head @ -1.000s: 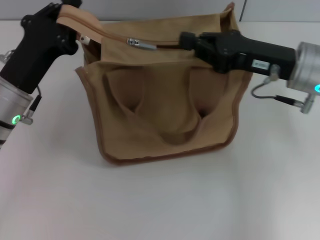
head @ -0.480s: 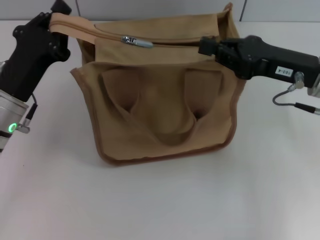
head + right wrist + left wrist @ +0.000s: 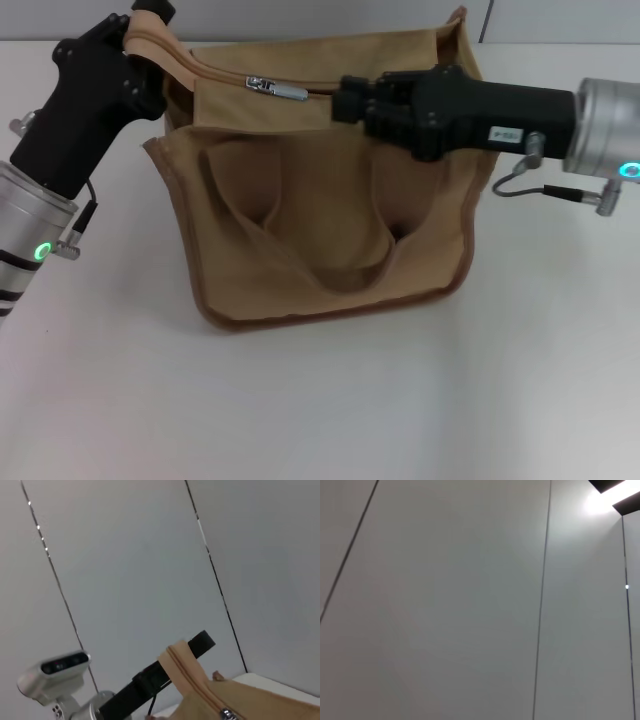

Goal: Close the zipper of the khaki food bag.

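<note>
Zipper (image 3: 300, 92) ran along the khaki food bag's (image 3: 330, 200) top, pull tab at 11 o'clock of the head view. Left gripper (image 3: 150, 25) pinched the bag's end; right gripper (image 3: 345, 100) sat just beside the tab — grip undeterminable. Left wrist view: bare wall. Right wrist view: tab (image 3: 227, 713) visible. Risk — fingers closing off the tab, dragging fabric.

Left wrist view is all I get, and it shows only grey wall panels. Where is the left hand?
Observer: In the head view, the left hand is at the khaki food bag's top corner on the robot's left, holding the end of the zipper strip up.
Operator: Where's the pull tab?
Observer: The silver pull tab lies on the zip line, just left of the middle.
Operator: And the right hand?
Observer: The right hand reaches in from the right along the bag's top, its tip just short of the tab, not touching it.
</note>
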